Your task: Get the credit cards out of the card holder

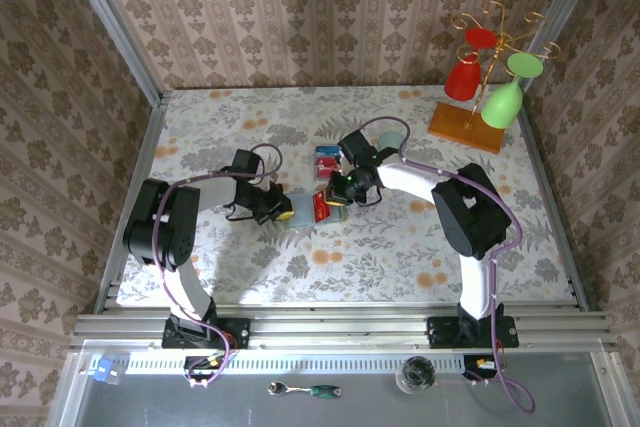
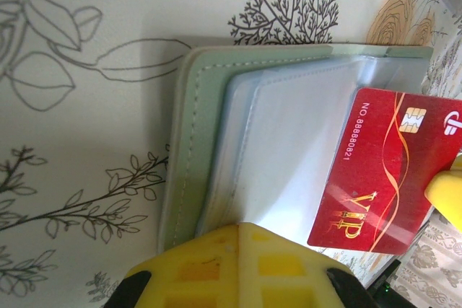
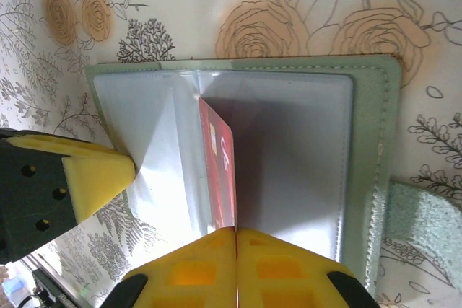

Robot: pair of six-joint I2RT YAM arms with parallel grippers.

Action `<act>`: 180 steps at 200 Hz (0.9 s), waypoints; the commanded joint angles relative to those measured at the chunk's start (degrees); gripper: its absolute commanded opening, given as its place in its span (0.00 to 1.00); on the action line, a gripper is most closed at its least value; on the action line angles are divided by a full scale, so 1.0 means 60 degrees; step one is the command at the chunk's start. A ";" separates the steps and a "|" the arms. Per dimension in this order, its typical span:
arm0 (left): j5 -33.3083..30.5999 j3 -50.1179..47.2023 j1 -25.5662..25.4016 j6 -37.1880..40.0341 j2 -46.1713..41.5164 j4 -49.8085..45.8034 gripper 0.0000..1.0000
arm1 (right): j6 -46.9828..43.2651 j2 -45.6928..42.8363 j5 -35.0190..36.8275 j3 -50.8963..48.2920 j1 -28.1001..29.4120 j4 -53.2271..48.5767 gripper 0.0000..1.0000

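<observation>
Top view, centre-left: my left gripper (image 1: 278, 210) is closed, with its yellow tips pressing down on the left sleeve of the open card holder (image 3: 372, 171). The holder lies flat mid-frame between both grippers. My right gripper (image 3: 237, 239) is clamped on the red VIP card (image 2: 379, 171), which stands up over the holder's middle fold. Just above it, loose cards (image 1: 326, 158), probably two, lie on the table (image 1: 220, 137). The teal cup (image 1: 392, 137) is further right.

Floral table (image 1: 200, 137) bears card holder (image 2: 189, 142), credit cards (image 1: 326, 158), orange stand (image 1: 468, 127)
</observation>
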 commanded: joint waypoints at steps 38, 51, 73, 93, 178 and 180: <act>-0.0214 -0.0129 0.0074 0.0170 0.0073 -0.0379 0.00 | -0.0173 -0.0045 0.0725 0.0657 0.0358 -0.0788 0.10; -0.0214 -0.0143 0.0074 0.0151 0.0088 -0.0347 0.00 | -0.0143 -0.0003 0.0760 0.0700 0.0403 -0.0828 0.12; -0.0214 -0.0157 0.0077 0.0139 0.0117 -0.0281 0.00 | -0.0078 0.0050 0.0737 0.0733 0.0473 -0.0851 0.13; -0.0214 -0.0174 0.0075 0.0144 0.0118 -0.0275 0.00 | -0.0032 0.0054 0.0698 0.0727 0.0528 -0.0854 0.14; -0.0214 -0.0250 0.0074 0.0122 0.0150 -0.0171 0.00 | 0.0087 0.0098 0.0632 0.0601 0.0623 -0.0762 0.14; -0.0214 -0.0260 0.0074 0.0122 0.0148 -0.0175 0.00 | 0.0094 0.0112 0.0625 0.0601 0.0623 -0.0762 0.14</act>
